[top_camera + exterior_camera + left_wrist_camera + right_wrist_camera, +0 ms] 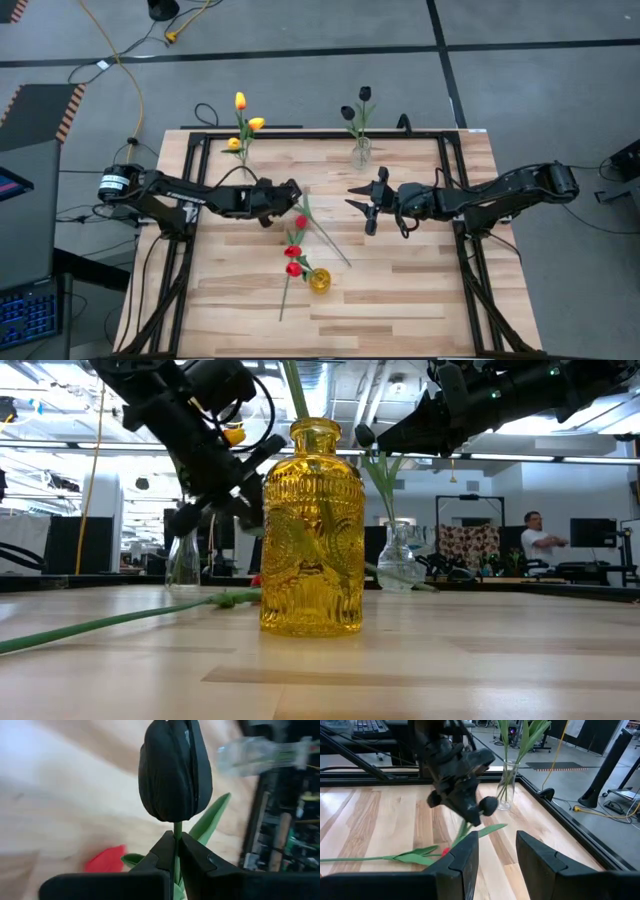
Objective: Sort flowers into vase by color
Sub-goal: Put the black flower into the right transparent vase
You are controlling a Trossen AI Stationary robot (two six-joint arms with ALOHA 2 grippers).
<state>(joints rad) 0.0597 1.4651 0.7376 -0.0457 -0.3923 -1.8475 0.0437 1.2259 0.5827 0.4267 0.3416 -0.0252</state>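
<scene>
My left gripper (292, 197) is shut on a black tulip; its head (175, 770) fills the left wrist view just past the fingertips, and the right wrist view shows it too (488, 805). The green stem (325, 238) trails toward the table's near right. My right gripper (352, 197) hovers open, a little to the right of it and facing it, touching nothing. Red tulips (293, 258) lie beside a yellow glass vase (319, 281). Yellow tulips (245, 115) stand in a clear vase at the far left, and black tulips (358, 105) stand in a clear vase (361, 152) at the far middle. My left gripper (176, 840) pinches the black tulip's stem (177, 831) between its two fingertips, right under the head. The fingers come from the table's left. The head is lifted clear, and the stem (464, 831) with its leaf slants down behind; I cannot see whether its lower end touches the table.
The yellow vase (312, 530) stands close to the near middle, with a green stem (120, 618) lying on the wood beside it. A black frame (300, 134) borders the table's far and side edges. A person (535, 540) is in the room beyond.
</scene>
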